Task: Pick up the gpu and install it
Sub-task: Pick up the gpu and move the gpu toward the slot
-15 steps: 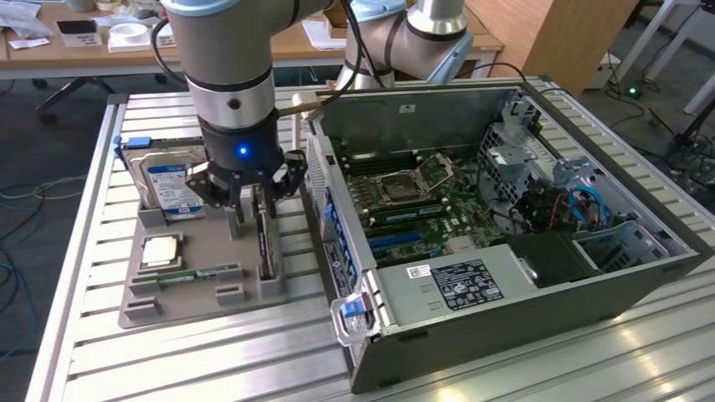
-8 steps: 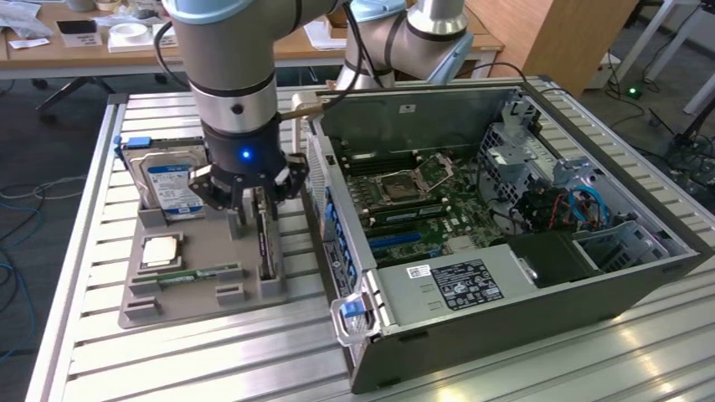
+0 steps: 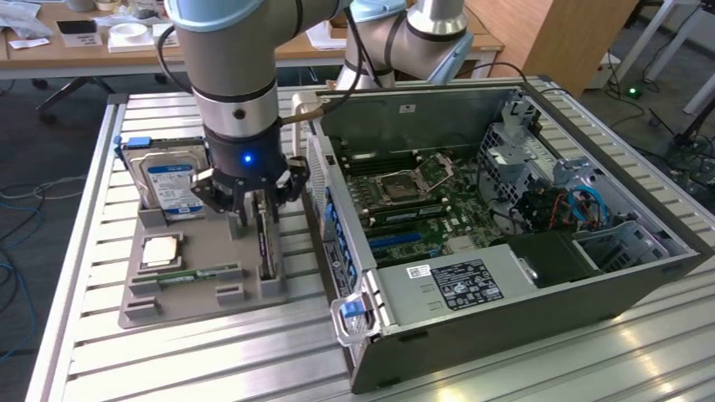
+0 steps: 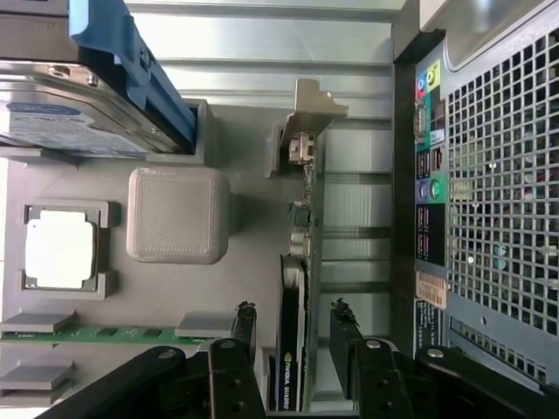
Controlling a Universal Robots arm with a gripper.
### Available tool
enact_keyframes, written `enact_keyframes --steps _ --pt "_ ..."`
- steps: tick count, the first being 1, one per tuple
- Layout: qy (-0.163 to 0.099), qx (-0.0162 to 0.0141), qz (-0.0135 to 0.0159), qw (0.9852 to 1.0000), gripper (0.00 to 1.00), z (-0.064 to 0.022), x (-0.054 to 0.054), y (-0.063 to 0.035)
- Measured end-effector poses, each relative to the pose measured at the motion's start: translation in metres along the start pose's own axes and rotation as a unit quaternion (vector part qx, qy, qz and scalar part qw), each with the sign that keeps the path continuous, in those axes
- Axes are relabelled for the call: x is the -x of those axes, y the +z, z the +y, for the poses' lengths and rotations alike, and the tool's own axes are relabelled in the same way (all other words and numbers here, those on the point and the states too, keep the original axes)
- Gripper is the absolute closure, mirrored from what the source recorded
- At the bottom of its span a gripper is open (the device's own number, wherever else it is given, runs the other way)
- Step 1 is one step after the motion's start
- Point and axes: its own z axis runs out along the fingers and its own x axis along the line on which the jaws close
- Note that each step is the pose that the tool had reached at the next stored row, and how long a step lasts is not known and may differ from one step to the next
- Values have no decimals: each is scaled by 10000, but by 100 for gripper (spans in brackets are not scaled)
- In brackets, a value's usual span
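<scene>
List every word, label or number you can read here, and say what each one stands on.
"NVIDIA QUADRO": on the black edge of the gpu, printed along its length.
Blue-white label on the hard drive: too small to read.
Black label on the power supply: too small to read.
Sticker on the back of the computer case: blurred, unreadable.

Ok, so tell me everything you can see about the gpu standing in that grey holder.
The gpu is a thin card standing on its long edge in a slot of the grey parts holder, beside the open computer case. Edge-on, it shows a green circuit board, a black shroud with an NVIDIA label, and a silver metal bracket at one end. The gripper straddles it, fingers open, one on each side, gaps showing.
</scene>
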Motion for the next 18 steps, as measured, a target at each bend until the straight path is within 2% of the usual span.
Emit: enact_keyframes --steps 2,3,4,5,18 --pt "0 0 -1 10000 53 0 0 24" --pt "1 -8 1 10000 53 13 1 90" --pt "-1 -46 -1 10000 53 21 6 116" --pt "-4 -133 -1 9999 53 26 12 134" --pt "-4 -139 -3 9999 53 26 20 198"
